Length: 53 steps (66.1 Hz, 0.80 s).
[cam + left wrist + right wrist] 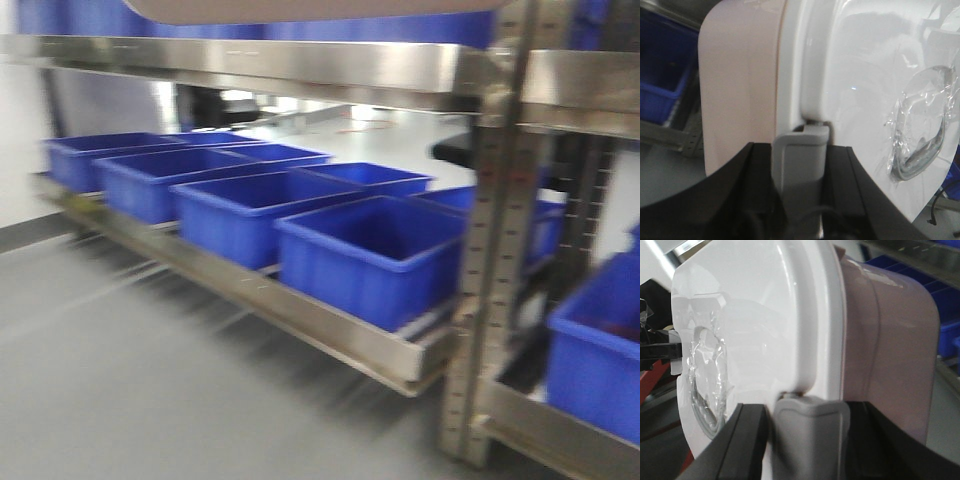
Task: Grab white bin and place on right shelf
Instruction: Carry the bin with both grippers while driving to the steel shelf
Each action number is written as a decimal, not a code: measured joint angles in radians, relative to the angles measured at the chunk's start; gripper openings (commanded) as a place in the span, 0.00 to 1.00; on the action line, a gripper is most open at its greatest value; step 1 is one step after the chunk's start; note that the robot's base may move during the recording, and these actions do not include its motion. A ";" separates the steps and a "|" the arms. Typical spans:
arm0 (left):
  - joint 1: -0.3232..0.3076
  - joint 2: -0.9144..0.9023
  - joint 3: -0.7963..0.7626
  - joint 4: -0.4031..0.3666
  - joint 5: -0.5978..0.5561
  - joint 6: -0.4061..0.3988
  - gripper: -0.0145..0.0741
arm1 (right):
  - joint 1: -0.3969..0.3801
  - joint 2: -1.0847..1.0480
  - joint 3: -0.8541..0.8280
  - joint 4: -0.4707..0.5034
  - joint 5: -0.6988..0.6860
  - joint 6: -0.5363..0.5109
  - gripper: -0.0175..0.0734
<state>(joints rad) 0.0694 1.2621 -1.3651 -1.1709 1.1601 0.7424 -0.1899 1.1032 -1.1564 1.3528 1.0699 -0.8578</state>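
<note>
The white bin fills both wrist views: pale pinkish body (pixel 740 85), white lid (pixel 755 315) with a grey recessed handle under clear film (pixel 925 125). It is held up off any surface, and its pale edge shows at the top of the front view (pixel 320 8). My left gripper (pixel 800 147) is shut on a grey latch clip (pixel 801 165) at one end of the bin. My right gripper (pixel 810 407) is shut on the grey latch clip (pixel 812 435) at the other end. The stainless shelf rail (pixel 585 90) runs left of the upright.
Several blue open bins (pixel 370 250) stand in a row on a low steel shelf (pixel 330 330). A perforated steel upright (pixel 495 250) stands at the right, with another blue bin (pixel 600 350) beyond it. Grey floor (pixel 130 380) lies in front. The front view is motion-blurred.
</note>
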 measured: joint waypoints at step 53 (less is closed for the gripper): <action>0.000 0.000 0.000 0.000 0.000 0.000 0.03 | 0.000 0.000 0.000 0.000 0.000 0.000 0.27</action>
<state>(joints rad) 0.0694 1.2621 -1.3651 -1.1709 1.1601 0.7424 -0.1899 1.1032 -1.1564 1.3528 1.0699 -0.8578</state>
